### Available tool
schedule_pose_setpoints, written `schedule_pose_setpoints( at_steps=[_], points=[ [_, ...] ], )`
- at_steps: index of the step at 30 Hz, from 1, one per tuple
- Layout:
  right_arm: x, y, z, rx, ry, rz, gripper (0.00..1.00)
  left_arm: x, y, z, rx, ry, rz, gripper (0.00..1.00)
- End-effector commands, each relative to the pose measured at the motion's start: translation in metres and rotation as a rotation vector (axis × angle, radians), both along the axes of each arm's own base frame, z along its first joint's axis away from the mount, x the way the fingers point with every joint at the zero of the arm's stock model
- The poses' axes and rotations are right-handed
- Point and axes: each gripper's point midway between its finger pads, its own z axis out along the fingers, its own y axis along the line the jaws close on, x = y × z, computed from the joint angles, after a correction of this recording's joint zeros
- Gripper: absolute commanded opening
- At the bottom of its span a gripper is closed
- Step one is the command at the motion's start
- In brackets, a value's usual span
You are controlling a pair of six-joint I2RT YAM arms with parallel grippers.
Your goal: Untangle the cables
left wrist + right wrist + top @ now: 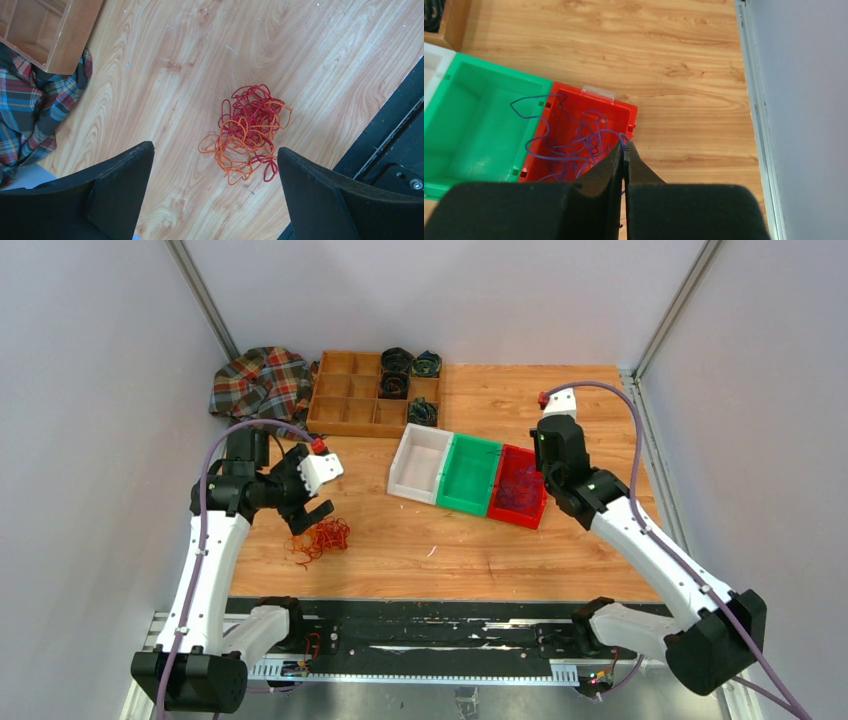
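Top external view, nearest the arm bases: the red and orange cables lie in one loopy knot on the wooden table – just below the left gripper. The left wrist view shows that gripper's jaws spread wide, hovering over the bunch without touching it.

Farther in, three bins stand side by side, touching: a white bin, a green bin and a red bin. The purple cables sit heaped in the red one, with one loop crossing into the green. The right gripper hangs by the red bin's far right corner, fingers pressed together – whether a strand is pinched cannot be told.

At the far edge, a wooden divided tray holds dark coiled rolls in four right-hand compartments. A plaid cloth lies bunched against its left side.
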Motion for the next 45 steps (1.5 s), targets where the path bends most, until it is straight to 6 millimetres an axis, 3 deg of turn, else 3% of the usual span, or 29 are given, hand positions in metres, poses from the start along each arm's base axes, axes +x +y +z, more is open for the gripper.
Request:
schedule_pose_setpoints(
  at_steps=[1,14,21,22,23,24,26,35,38,40,45],
  points=[
    [0.006,-0.003,-0.018,0.002,0.037,-0.035,0.01,-0.004,0.001,0.002,0.005,-0.016,-0.009,0.98],
    [0.049,0.025,-0.097,-0.013,0.258,0.046,0.01,-0.004,0.004,0.000,0.026,-0.020,-0.009,0.98],
    [0.063,0.028,-0.139,-0.006,0.368,0.035,0.01,-0.003,0.007,-0.002,0.043,-0.021,-0.013,0.98],
    [0.063,0.026,-0.145,0.003,0.384,0.026,0.02,-0.003,0.007,-0.002,0.045,-0.022,-0.013,0.98],
    [0.063,0.024,-0.148,0.012,0.398,0.016,0.11,-0.003,0.008,-0.001,0.048,-0.025,-0.012,0.98],
    [0.063,0.022,-0.149,0.020,0.407,0.009,0.22,-0.003,0.008,-0.002,0.051,-0.026,-0.013,0.98],
    [0.061,0.021,-0.143,0.035,0.399,0.006,0.35,-0.004,0.008,-0.002,0.053,-0.028,-0.017,0.98],
    [0.067,0.032,-0.074,0.100,0.269,0.079,0.56,-0.004,0.008,-0.002,0.055,-0.032,-0.024,0.98],
    [0.067,0.043,-0.060,0.137,0.250,0.130,0.58,-0.004,0.008,0.000,0.058,-0.040,-0.025,0.98],
    [0.067,0.055,-0.059,0.163,0.251,0.179,0.59,-0.003,0.008,0.001,0.059,-0.043,-0.024,0.98],
    [0.073,0.080,-0.080,0.153,0.317,0.278,0.60,-0.002,0.007,0.004,0.047,-0.044,-0.017,0.98]
  ],
)
